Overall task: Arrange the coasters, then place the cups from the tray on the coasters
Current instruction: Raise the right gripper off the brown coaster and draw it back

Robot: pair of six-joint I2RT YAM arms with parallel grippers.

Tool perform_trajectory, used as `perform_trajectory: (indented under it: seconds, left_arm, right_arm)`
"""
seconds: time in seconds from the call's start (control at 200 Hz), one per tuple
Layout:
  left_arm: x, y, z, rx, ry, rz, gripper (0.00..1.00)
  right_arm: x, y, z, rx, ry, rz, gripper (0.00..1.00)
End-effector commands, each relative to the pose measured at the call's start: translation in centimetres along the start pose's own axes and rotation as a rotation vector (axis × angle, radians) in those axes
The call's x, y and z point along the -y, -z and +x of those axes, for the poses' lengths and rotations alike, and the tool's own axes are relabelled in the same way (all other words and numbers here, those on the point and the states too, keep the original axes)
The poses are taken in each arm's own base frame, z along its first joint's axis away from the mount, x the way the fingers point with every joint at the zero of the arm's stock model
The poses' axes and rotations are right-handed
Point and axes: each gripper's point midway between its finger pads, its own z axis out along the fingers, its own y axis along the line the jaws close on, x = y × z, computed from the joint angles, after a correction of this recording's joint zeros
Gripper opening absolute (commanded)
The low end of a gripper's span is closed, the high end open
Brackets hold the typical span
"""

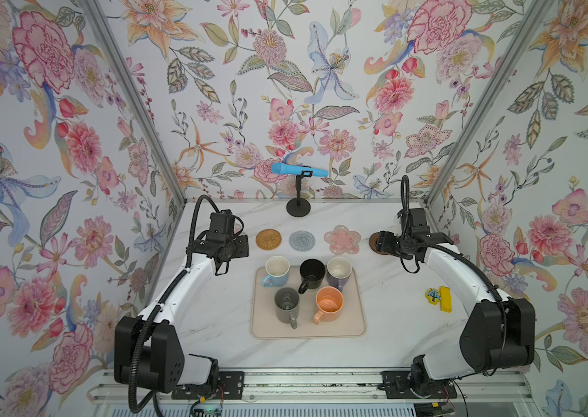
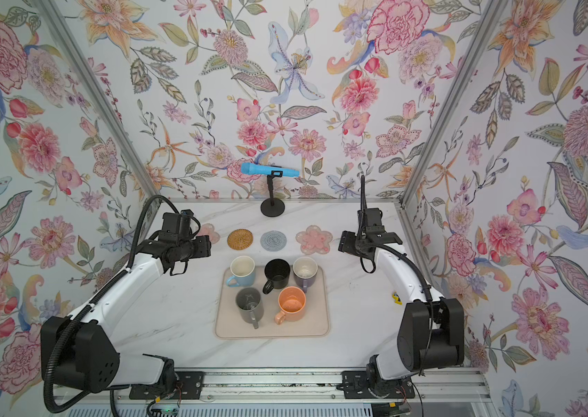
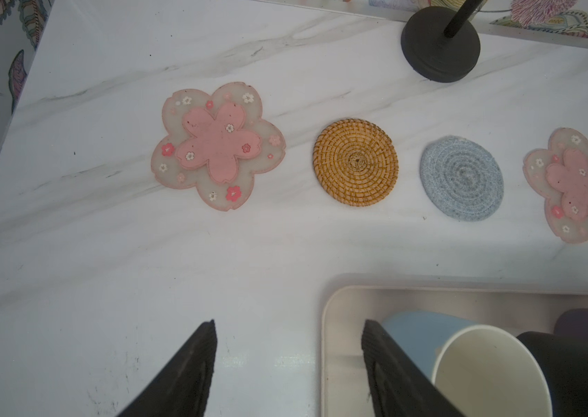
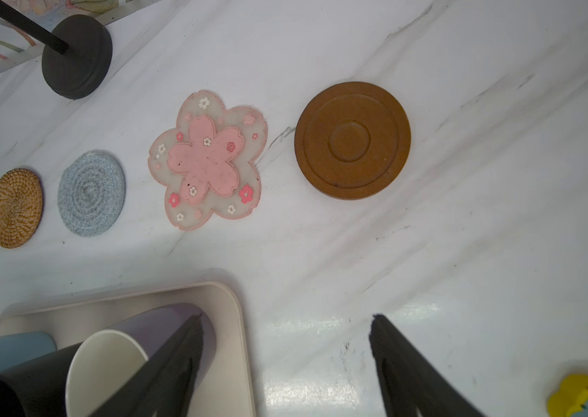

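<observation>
The left gripper (image 3: 288, 325) is held spread, empty. Beyond the tray (image 1: 352, 321) bearing five mugs (image 1: 311, 274), a flower coaster (image 3: 218, 146), rattan coaster (image 1: 268, 238), crocheted coaster (image 1: 301, 240), second flower coaster (image 1: 342, 239) and brown disc (image 4: 352, 140) are laid in a row. The right gripper (image 4: 285, 319) is likewise spread.

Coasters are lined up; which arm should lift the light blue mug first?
Left. The light blue mug stands at the left rear corner of the tray, just beside the open, empty left gripper; the right gripper sits beyond the purple mug.
</observation>
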Motion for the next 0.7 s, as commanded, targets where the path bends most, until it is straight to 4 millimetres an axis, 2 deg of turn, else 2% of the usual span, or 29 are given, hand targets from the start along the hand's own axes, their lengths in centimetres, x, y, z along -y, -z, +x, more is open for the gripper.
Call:
perform_trajectory:
  seconds: [0.0,0.09,0.24,0.57,0.696]
  left_arm:
    - [-0.5,0.8,1.3,-0.025,-0.05,-0.039,0.68]
    - [-0.6,1.4,1.8,-0.029,-0.066,-0.051,0.68]
    - [-0.8,2.3,2.8,-0.03,-0.082,-0.051,0.68]
    - [-1.8,2.6,6.7,-0.108,-0.096,-0.076,0.68]
    - [-1.1,2.9,8.4,-0.143,-0.093,-0.031,0.68]
  right_arm:
    - [0.4,0.4,1.3,-0.007,0.011,0.011,0.75]
    - [0.4,0.9,1.7,0.001,-0.006,0.002,0.75]
    - [-0.7,1.9,1.1,0.054,-0.029,-0.051,0.76]
    - [-1.9,2.5,0.6,0.105,-0.015,-0.037,0.77]
    - [-2.2,3.0,0.3,0.119,0.001,-0.041,0.78]
